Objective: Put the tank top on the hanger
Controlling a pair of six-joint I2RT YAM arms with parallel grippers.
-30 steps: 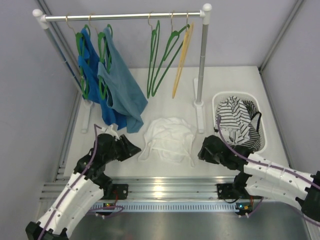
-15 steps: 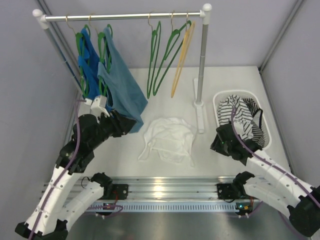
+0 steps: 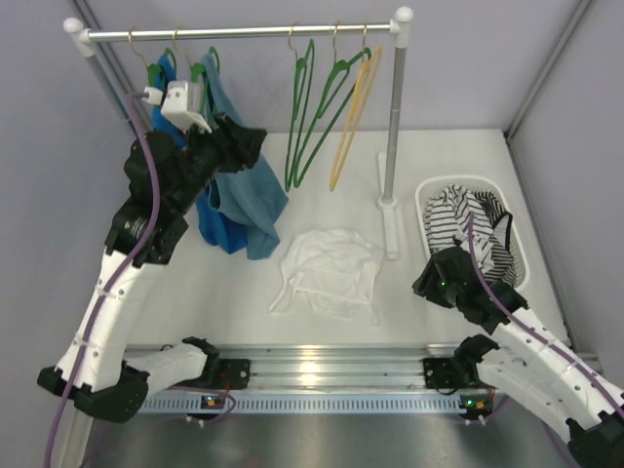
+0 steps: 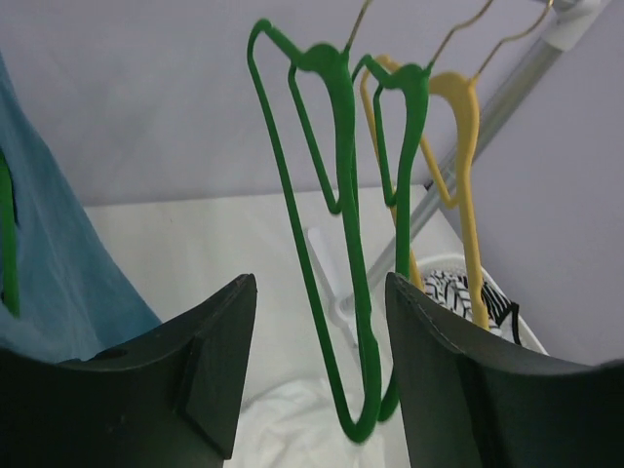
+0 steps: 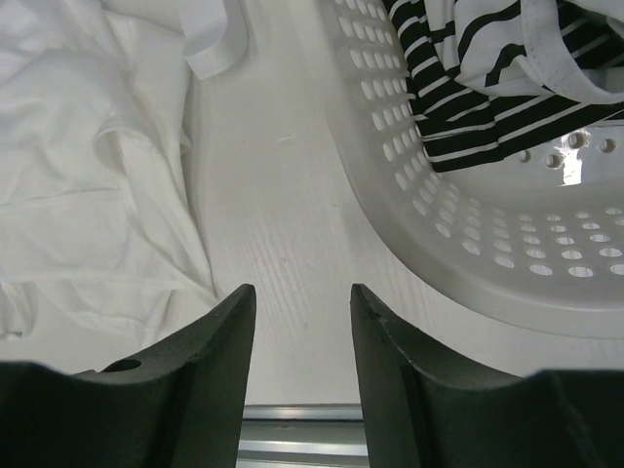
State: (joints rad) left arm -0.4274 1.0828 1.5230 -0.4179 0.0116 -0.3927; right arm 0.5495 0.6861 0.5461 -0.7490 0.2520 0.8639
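Rising toward the green hanger (image 4: pixel 348 195), the left gripper (image 4: pixel 318 292) gapes empty; tank top (image 3: pixel 331 268) unmoved

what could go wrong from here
1. The open left claw faces the hanger, with a second green hanger and a yellow hanger crowded close behind. It might catch two or set them swinging.
2. It also hangs close by the blue top and may snag it.
3. The tank top lies crumpled, so the open right claw might pinch several layers.
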